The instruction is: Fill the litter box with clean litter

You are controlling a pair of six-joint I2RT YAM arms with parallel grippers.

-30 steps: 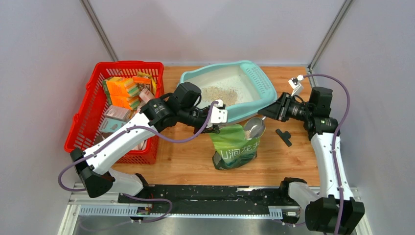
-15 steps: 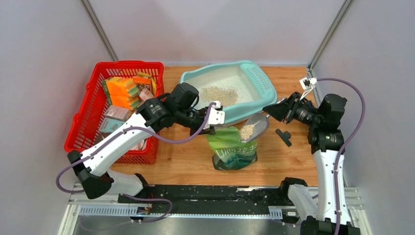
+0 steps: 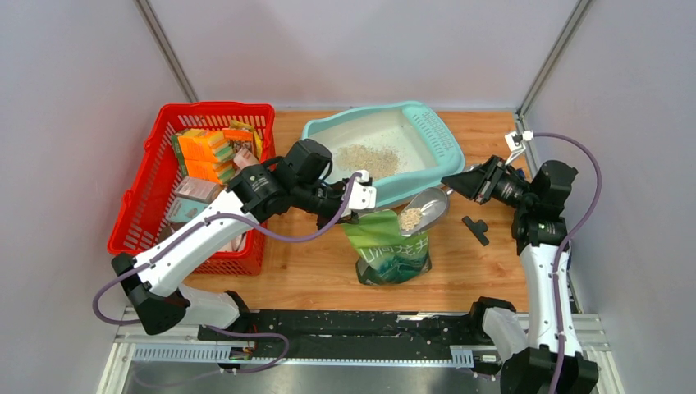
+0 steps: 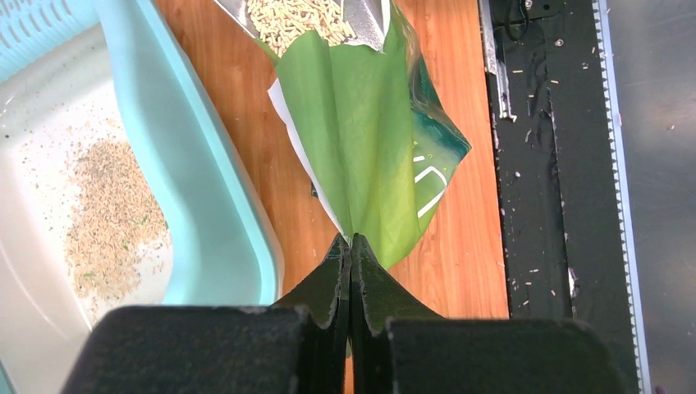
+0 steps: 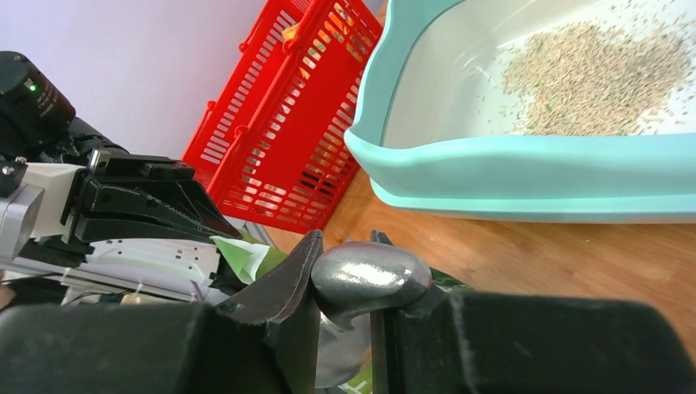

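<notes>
Where the left gripper [image 4: 350,245] meets the bag [image 4: 361,139], its fingers are pressed fully together on the green rim, pinching it. The bag stands upright on the table [image 3: 484,263] with its mouth open. The right gripper [image 5: 345,250] is clenched just as tightly on the handle of the scoop [image 3: 424,210], whose rounded metal end bulges between the two fingers in the right wrist view. The scoop's bowl hangs over the bag's mouth, just in front of the near rim of the litter box [image 3: 408,189], and carries a small heap of beige grains. The box lies at the back of the table, behind the bag and just right of the red basket [image 3: 135,209]. It is light teal with a whitish floor and a perforated panel at its right end. The litter [image 3: 367,158] inside forms a thin, loose patch near the middle of the floor, with stray grains scattered round it and much of the floor bare. At the top of the left wrist view more grains lie on a silvery surface. Whether that is the scoop or the bag's lining cannot be told.
</notes>
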